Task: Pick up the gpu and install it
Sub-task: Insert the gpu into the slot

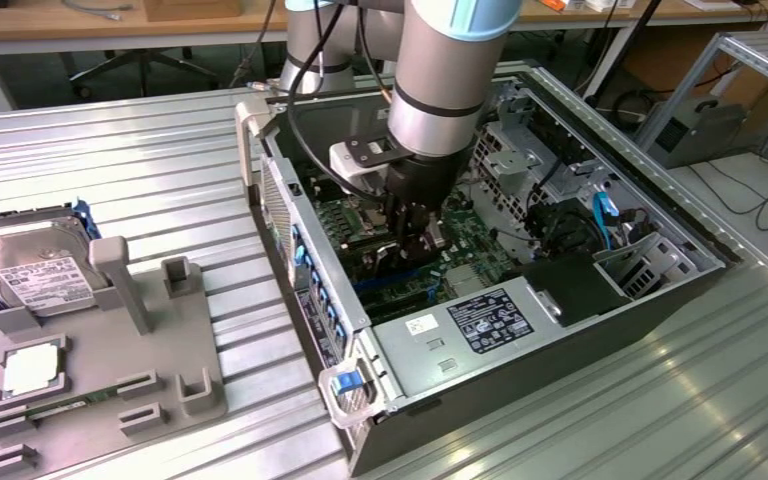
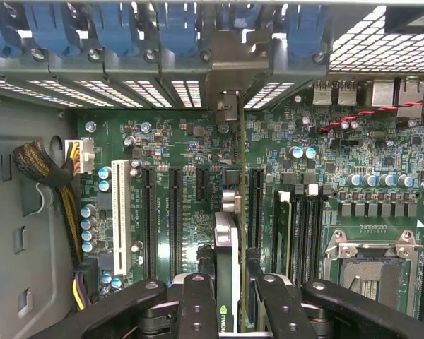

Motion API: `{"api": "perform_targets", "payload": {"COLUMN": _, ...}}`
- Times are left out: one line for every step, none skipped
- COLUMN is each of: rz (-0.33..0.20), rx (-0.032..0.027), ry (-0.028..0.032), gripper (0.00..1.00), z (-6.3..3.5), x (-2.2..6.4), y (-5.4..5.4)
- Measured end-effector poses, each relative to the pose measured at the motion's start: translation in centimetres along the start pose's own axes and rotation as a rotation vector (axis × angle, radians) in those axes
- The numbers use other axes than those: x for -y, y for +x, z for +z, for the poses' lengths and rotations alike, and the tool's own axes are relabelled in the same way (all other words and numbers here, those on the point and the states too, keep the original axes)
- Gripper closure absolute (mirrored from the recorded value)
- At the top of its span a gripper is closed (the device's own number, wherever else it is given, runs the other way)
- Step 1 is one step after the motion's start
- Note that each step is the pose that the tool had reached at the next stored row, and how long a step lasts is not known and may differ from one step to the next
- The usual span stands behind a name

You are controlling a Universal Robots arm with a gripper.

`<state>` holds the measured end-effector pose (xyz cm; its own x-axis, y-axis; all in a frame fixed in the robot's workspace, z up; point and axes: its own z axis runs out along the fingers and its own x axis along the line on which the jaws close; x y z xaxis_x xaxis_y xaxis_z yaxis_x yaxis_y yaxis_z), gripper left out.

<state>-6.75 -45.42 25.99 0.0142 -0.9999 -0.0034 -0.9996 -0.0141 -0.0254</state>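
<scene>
A ribbed metal table (image 1: 117,170) carries the open case (image 1: 518,400), desks (image 1: 91,20) behind. Inside it my gripper (image 2: 230,289) clamps the gpu (image 2: 226,233) edge-on, over the motherboard (image 2: 162,141) slots

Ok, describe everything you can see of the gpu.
The gpu is seen edge-on: a thin card with a pale silvery edge, a small logo and a green circuit board along one side. It stands on edge over the motherboard among the long black slots, clamped between the fingers of the gripper. Whether it is seated cannot be told.

The gpu (image 2: 227,256) stands edge-on over a motherboard slot, perhaps unseated.
</scene>
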Motion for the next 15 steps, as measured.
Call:
{"api": "perform_targets", "payload": {"rz": 0.000, "rx": 0.0000, "ry": 0.0000, "gripper": 0.73, "z": 0.00, "x": 0.00, "y": 0.00}}
{"api": "perform_targets", "payload": {"rz": 0.000, "rx": 0.0000, "ry": 0.0000, "gripper": 0.73, "z": 0.01, "x": 0.00, "y": 0.00}}
{"api": "perform_targets", "payload": {"rz": 0.000, "rx": 0.0002, "ry": 0.0001, "gripper": 0.73, "z": 0.05, "x": 0.00, "y": 0.00}}
{"api": "perform_targets", "payload": {"rz": 0.000, "rx": 0.0003, "ry": 0.0001, "gripper": 0.73, "z": 0.09, "x": 0.00, "y": 0.00}}
{"api": "perform_targets", "payload": {"rz": 0.000, "rx": -0.0001, "ry": -0.0001, "gripper": 0.73, "z": 0.11, "x": -0.01, "y": 0.00}}
{"api": "perform_targets", "payload": {"rz": 0.000, "rx": -0.0002, "ry": -0.0002, "gripper": 0.73, "z": 0.12, "x": -0.01, "y": 0.00}}
{"api": "perform_targets", "payload": {"rz": 0.000, "rx": -0.0003, "ry": -0.0002, "gripper": 0.73, "z": 0.12, "x": -0.01, "y": 0.00}}
{"api": "perform_targets", "payload": {"rz": 0.000, "rx": -0.0002, "ry": -0.0002, "gripper": 0.73, "z": 0.12, "x": -0.01, "y": 0.00}}
{"api": "perform_targets", "payload": {"rz": 0.000, "rx": -0.0001, "ry": -0.0001, "gripper": 0.73, "z": 0.13, "x": 0.00, "y": 0.00}}
{"api": "perform_targets", "payload": {"rz": 0.000, "rx": 0.0000, "ry": 0.0000, "gripper": 0.73, "z": 0.13, "x": 0.00, "y": 0.00}}
{"api": "perform_targets", "payload": {"rz": 0.000, "rx": 0.0003, "ry": 0.0001, "gripper": 0.73, "z": 0.10, "x": 0.00, "y": 0.00}}
{"api": "perform_targets", "payload": {"rz": 0.000, "rx": 0.0001, "ry": 0.0001, "gripper": 0.73, "z": 0.02, "x": 0.00, "y": 0.00}}
{"api": "perform_targets", "payload": {"rz": 0.000, "rx": 0.0001, "ry": 0.0000, "gripper": 0.73, "z": -0.05, "x": 0.00, "y": 0.00}}
{"api": "perform_targets", "payload": {"rz": 0.000, "rx": 0.0004, "ry": 0.0002, "gripper": 0.73, "z": -0.07, "x": 0.00, "y": -0.01}}
{"api": "perform_targets", "payload": {"rz": 0.000, "rx": 0.0004, "ry": 0.0002, "gripper": 0.73, "z": -0.08, "x": 0.00, "y": 0.00}}
